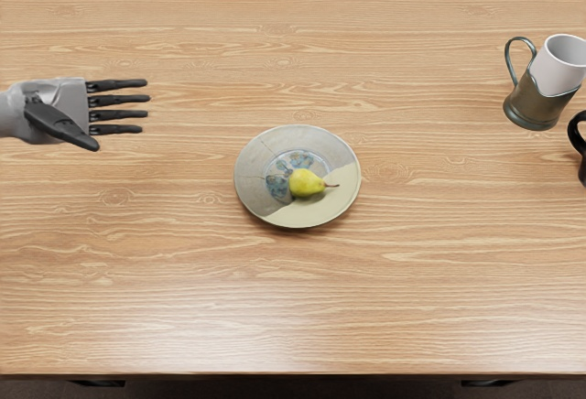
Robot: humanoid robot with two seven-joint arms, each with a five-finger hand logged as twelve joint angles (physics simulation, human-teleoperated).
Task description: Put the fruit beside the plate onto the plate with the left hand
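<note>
The pear (307, 182) lies on the plate (252, 166) — left hand (78, 111) well apart, fingers spread, holding nothing.

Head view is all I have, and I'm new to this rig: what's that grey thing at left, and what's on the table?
It is a simulator's render from the robot's head, looking down on a table. The grey thing is the left hand, fingers spread, holding nothing; the right arm is out of view. A pear lies on the plate at the centre. At right, a white cup sits in a grey metal mug, beside a dark object cut by the edge.
</note>
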